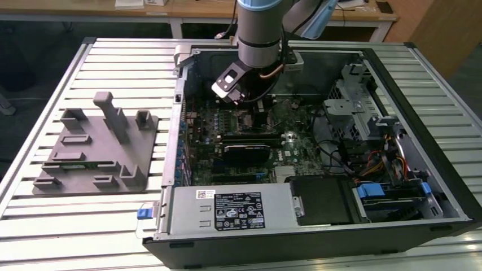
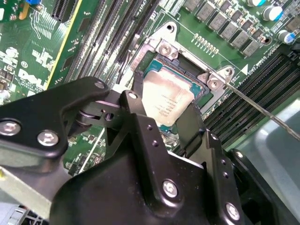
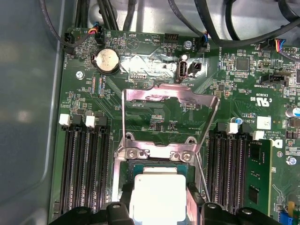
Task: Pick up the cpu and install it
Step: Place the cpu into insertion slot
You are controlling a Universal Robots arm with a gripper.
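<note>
**Open gripper around the cpu (image 2: 166,101) at the open socket (image 2: 200,83)**

At the exterior view's left, a grey tray (image 1: 94,147) lies on the slatted table (image 1: 45,226), well apart from the work. Just beside it, in the middle of the frame, stands the open case (image 1: 421,186) with the green motherboard (image 1: 301,149) on its floor. The arm (image 1: 260,34) comes down from the top centre of that frame into the case, above the upper part of the board. Drive bays and bundled cables fill the case's right side.

In both wrist views the gripper (image 2: 164,112) is at the socket. Its two black fingers (image 2: 140,124) are open on either side of the cpu, whose silver top plate faces up between them. The chip lies within the socket's frame. I cannot tell whether it is fully seated or just resting on the contacts.

In the first wrist view the load plate (image 3: 171,101) is swung up and open behind the socket, and memory slots (image 3: 84,164) flank the socket on both sides. The thin lever (image 2: 253,105) runs out from the socket's corner.
</note>
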